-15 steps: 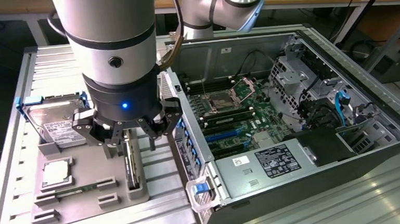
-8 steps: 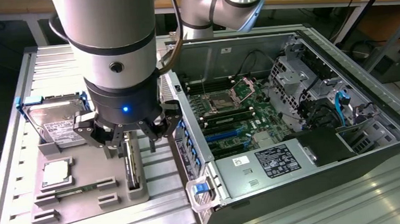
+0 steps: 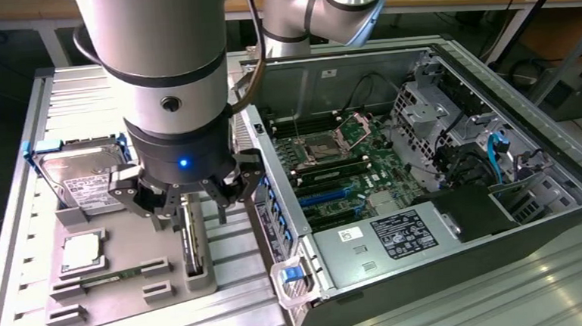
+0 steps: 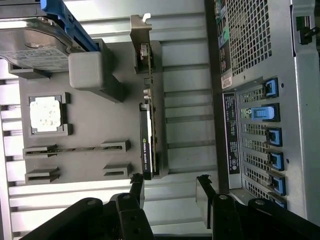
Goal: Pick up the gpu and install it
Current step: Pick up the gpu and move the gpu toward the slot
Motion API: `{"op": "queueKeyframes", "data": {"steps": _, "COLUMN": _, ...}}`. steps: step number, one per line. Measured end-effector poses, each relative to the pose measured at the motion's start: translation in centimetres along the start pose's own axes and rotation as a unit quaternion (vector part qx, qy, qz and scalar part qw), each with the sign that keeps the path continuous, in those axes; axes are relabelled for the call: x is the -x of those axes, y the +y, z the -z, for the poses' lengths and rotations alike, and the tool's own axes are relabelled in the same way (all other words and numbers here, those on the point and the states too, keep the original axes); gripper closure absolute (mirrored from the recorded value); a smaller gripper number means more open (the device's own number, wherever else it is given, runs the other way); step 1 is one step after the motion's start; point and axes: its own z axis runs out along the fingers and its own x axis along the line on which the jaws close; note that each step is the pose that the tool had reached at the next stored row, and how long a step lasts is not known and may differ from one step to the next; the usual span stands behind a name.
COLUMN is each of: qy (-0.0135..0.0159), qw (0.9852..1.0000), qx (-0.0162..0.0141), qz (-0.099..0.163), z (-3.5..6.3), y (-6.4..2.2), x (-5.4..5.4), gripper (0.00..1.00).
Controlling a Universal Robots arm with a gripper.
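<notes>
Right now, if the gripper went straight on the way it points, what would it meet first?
Probably the top edge of the gpu, standing on edge in the grey tray under the open gripper. The wrist view puts it nearer one finger, so that fingertip might touch first.

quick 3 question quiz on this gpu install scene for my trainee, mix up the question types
1. True or false: the gpu is already seated in the computer case.
2. The gripper above the gpu has its fingers: A open, B shut on the gpu, C shut on a cable.
3. Fill in: the gpu stands on edge in the grey ____.
Key: 1 false; 2 A; 3 tray.
</notes>
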Motion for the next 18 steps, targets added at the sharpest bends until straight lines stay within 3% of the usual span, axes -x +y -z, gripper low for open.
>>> {"op": "queueKeyframes", "data": {"steps": 18, "qy": 0.0, "qw": 1.0, "qx": 0.0, "qz": 0.0, "z": -1.16, "y": -0.05, "x": 0.0, "gripper": 0.46}}
